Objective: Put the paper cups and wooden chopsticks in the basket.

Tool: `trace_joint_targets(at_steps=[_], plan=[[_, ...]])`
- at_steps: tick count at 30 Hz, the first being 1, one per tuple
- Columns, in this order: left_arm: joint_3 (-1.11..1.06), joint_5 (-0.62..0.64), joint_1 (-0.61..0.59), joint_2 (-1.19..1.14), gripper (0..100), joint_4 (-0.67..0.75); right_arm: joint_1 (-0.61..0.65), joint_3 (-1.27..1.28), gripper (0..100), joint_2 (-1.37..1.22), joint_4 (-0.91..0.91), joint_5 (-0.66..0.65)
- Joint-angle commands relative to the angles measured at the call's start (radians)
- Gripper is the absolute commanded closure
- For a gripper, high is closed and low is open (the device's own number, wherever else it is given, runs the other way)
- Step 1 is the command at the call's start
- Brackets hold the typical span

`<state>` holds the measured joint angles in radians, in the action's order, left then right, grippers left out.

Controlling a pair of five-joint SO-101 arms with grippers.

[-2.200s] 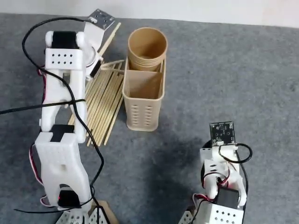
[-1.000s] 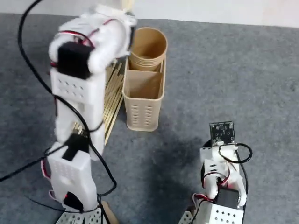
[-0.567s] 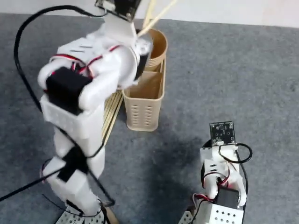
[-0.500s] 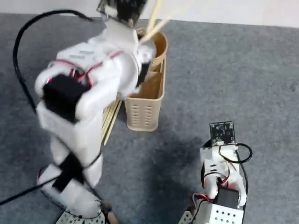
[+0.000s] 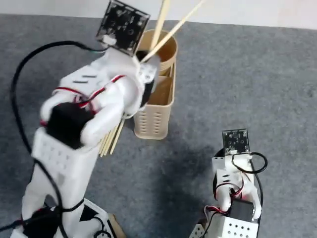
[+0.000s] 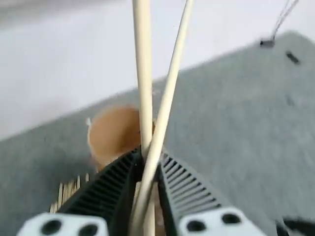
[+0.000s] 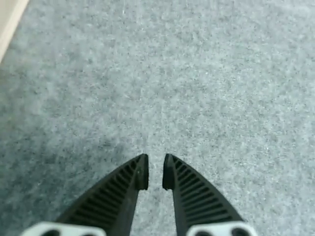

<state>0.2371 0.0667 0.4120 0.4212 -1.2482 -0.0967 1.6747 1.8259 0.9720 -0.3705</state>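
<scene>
Two wooden chopsticks (image 6: 143,73) are clamped in the left gripper (image 6: 147,158). They cross right at the fingertips and fan apart beyond them. In the high view the same pair (image 5: 174,29) sticks out from under the left arm's wrist, slanting over the stack of paper cups (image 5: 167,48) and past its far rim. The free ends are over the pale strip beyond the grey mat (image 5: 247,74). The cups sit nested in the far compartment of the basket (image 5: 153,121). In the left wrist view the top cup (image 6: 112,132) shows as a brown round just behind the fingertips, on the side of the straighter stick. The near compartment (image 5: 164,91) is partly covered by the left arm (image 5: 99,106), and its contents cannot be made out. Loose chopsticks (image 5: 112,140) lie flat on the mat just beside the basket's wall and poke out from beneath that arm. Their ends also show in the left wrist view (image 6: 66,189). The right arm (image 5: 233,183) is folded low at the near edge, well apart from the basket. The right gripper (image 7: 155,172) points at bare mat, its fingertips drawn almost together with only a thin slit between them and nothing held.
</scene>
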Motion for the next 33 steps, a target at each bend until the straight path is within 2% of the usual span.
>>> trace_joint_targets(at_steps=[1, 5, 11, 15, 19, 24, 30, 33], plan=[[-0.070, -0.002, -0.005, -0.041, 100, 0.207, 0.008, 0.130, 93.2, 0.010, -0.018, -0.009], [-0.243, -0.002, 0.002, -0.030, 100, 0.331, 0.008, 0.130, 93.2, 0.010, -0.018, -0.009], [-0.636, -0.055, -0.001, 0.088, 100, 0.664, 0.007, 0.130, 93.2, 0.010, -0.018, -0.009], [-0.840, -0.072, -0.001, 0.179, 100, 0.793, 0.007, 0.130, 93.2, 0.010, -0.018, -0.009], [-0.966, -0.072, -0.004, 0.240, 99, 0.847, 0.007, 0.130, 93.2, 0.010, -0.018, -0.009], [-1.012, -0.068, -0.053, 0.300, 87, 0.844, 0.007, 0.130, 93.2, 0.010, -0.018, -0.009], [-1.004, -0.071, -0.076, 0.364, 86, 0.842, 0.007, 0.130, 93.2, 0.010, -0.018, -0.009], [-0.984, -0.071, -0.127, 0.415, 87, 0.830, 0.007, 0.130, 93.2, 0.010, -0.018, -0.009]])
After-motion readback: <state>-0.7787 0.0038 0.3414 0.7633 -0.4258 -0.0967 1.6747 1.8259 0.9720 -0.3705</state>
